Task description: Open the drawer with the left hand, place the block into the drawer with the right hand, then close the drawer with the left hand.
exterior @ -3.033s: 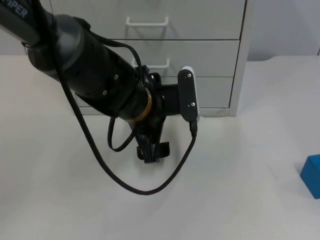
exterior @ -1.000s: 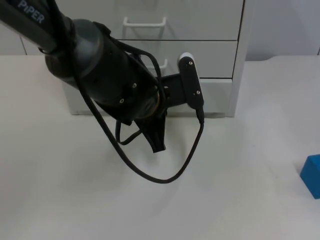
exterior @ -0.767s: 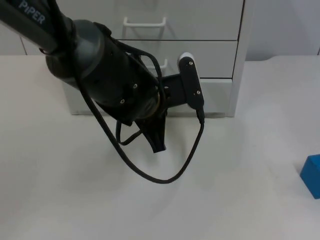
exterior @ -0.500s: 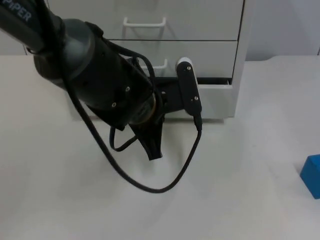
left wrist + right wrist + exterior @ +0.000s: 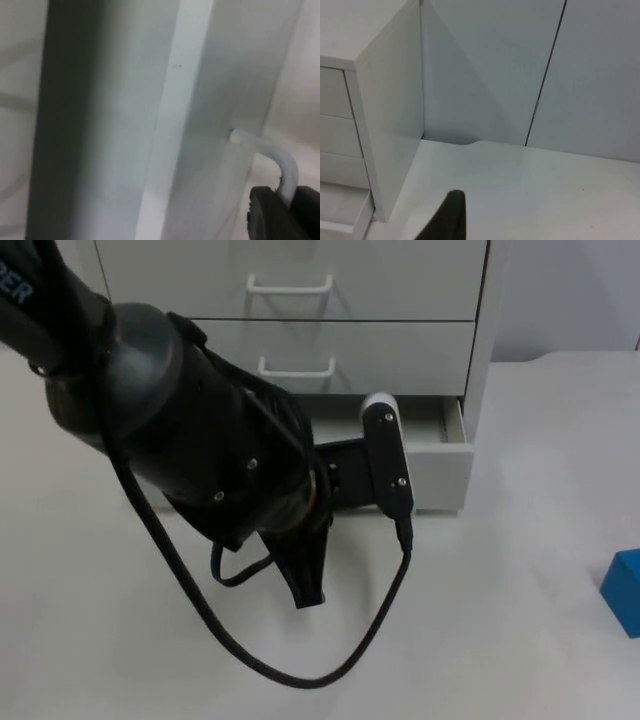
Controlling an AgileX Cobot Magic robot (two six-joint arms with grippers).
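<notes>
A white four-drawer cabinet (image 5: pixel 400 280) stands at the back of the table. Its bottom drawer (image 5: pixel 445 475) is pulled partway out, and its open inside shows beside the cabinet's side wall (image 5: pixel 342 210). My left gripper (image 5: pixel 308 585) hangs in front of that drawer, with the arm covering the handle in the top view. In the left wrist view the left gripper (image 5: pixel 282 212) is shut on the drawer's white handle (image 5: pixel 280 160). A blue block (image 5: pixel 625 590) lies at the table's right edge. My right gripper's fingertip (image 5: pixel 451 216) hovers over the table right of the cabinet; that arm waits, open and holding nothing.
The three upper drawers are closed, two with a white handle (image 5: pixel 290 285) in view. The grey partition wall (image 5: pixel 580 75) stands behind the cabinet. Bare white table (image 5: pixel 500 620) lies between the open drawer and the blue block.
The bottom drawer was closed earlier and now stands partway out. My left arm has drawn back toward the table's front with the handle in its grip.
</notes>
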